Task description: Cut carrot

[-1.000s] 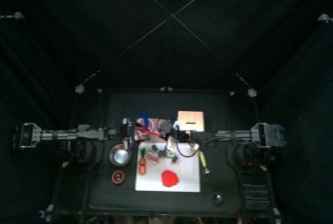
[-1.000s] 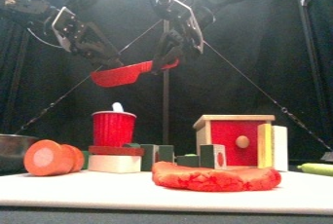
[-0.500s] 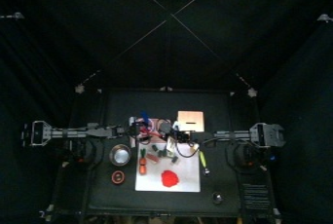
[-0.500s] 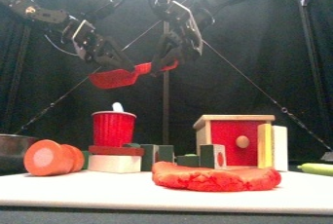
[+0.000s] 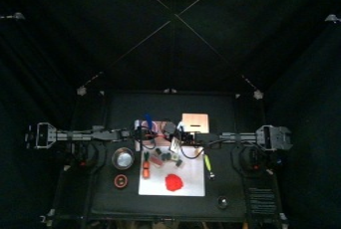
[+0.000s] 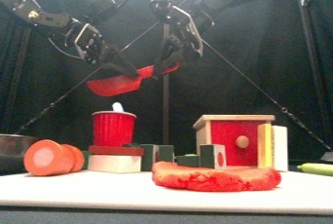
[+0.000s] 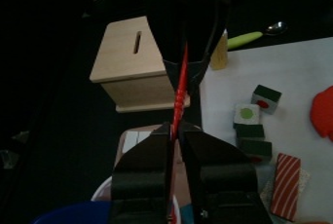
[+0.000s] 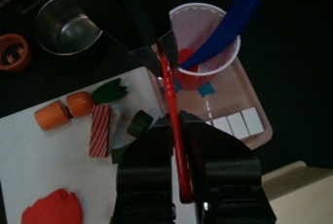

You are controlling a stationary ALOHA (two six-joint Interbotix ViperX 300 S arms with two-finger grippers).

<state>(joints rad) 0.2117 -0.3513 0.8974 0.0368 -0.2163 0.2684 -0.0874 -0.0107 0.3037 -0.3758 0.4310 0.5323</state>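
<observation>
Four eyes on my little table (image 5: 237,178)

One camera hangs high overhead and looks straight down, the table small and far; one sits at the table's front edge, looking level, everything near and large. One on each of my wrists looks along its own pincer, close in. Both wrist views share the thin red blade (image 7: 181,90); front and left wrist both catch the wooden box (image 6: 236,141).
</observation>
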